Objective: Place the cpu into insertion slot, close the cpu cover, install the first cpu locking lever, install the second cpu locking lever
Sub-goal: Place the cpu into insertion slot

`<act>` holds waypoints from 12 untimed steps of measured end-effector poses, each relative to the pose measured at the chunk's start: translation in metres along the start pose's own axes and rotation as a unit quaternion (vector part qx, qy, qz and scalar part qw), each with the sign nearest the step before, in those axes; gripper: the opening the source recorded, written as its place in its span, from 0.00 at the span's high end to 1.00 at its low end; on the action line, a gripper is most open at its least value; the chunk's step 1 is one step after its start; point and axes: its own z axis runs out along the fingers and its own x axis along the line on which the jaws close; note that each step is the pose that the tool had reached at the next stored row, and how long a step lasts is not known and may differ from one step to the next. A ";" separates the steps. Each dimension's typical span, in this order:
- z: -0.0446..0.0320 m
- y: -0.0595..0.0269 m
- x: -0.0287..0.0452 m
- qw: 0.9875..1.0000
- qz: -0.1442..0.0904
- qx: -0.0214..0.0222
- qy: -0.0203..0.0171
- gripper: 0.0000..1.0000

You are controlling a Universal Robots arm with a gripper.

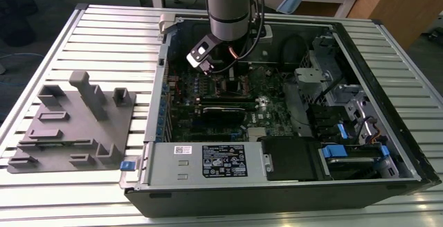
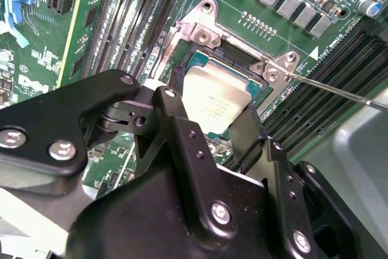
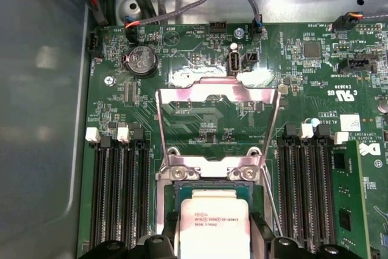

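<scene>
In the exterior view the arm [image 1: 229, 9] reaches down into the open computer case [image 1: 277, 196] that lies on the slatted tabletop [image 1: 104, 35], and its end is just above the insertion slot [image 1: 232, 85] on the green board. In the second wrist view the black fingers [image 2: 176, 125] are drawn in to a narrow gap and seem to grip two opposite edges of the cpu [image 2: 212, 104], which is at the slot, inside its silvery rim; whether it is fully seated I cannot tell. A thin locking lever [image 2: 339, 92] stands free beside the slot. In the first wrist view the cpu cover [image 3: 215, 89] is open, tilted away from the slot. The cpu is, I judge, light, stiff and flat but fragile underneath, so it is best held level by its bare side edges, with small force
</scene>
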 end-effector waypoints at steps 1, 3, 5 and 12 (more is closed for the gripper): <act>0.0000 0.0000 0.0000 1.000 0.000 0.000 0.000 0.46; 0.0000 0.0000 0.0000 1.000 0.000 0.000 0.000 0.46; 0.0000 0.0000 0.0000 1.000 0.000 0.000 0.000 0.46; 0.0006 0.0001 0.0003 1.000 0.000 0.000 0.001 0.45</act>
